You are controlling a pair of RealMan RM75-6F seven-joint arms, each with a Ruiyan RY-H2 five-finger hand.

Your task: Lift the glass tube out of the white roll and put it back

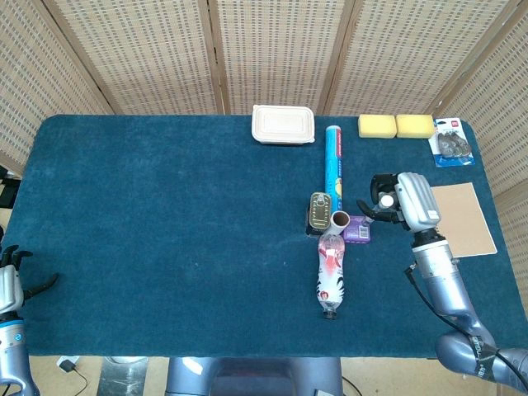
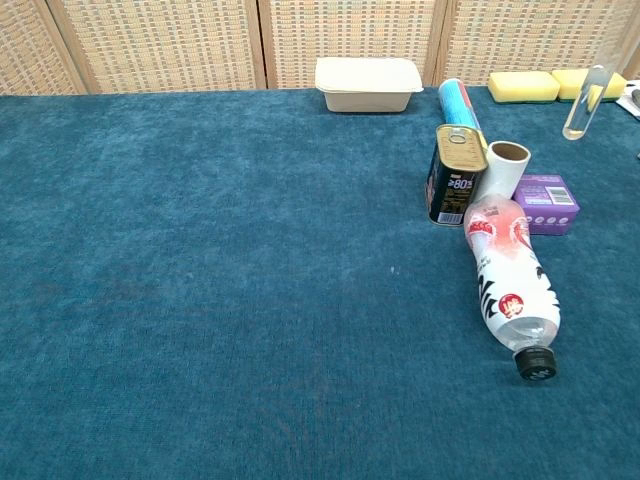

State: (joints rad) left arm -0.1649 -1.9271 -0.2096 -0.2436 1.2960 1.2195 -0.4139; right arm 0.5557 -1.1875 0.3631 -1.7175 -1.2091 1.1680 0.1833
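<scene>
The white roll (image 1: 340, 219) stands upright between a tin can and a purple box, its open top showing nothing inside (image 2: 503, 170). My right hand (image 1: 406, 201) hovers to the right of it, above the table, and grips the glass tube (image 1: 385, 200). In the chest view the glass tube (image 2: 583, 102) hangs tilted in the air at the upper right, clear of the roll; the hand itself is out of that frame. My left hand (image 1: 10, 285) rests on the table's front left corner, holding nothing, its fingers apart.
A tin can (image 1: 319, 210) and a purple box (image 1: 357, 228) flank the roll. A plastic bottle (image 1: 331, 272) lies in front, a blue tube (image 1: 334, 165) behind. At the back are a white container (image 1: 283, 124), yellow sponges (image 1: 396, 125) and a blister pack (image 1: 450, 142). A brown board (image 1: 464, 219) lies at the right.
</scene>
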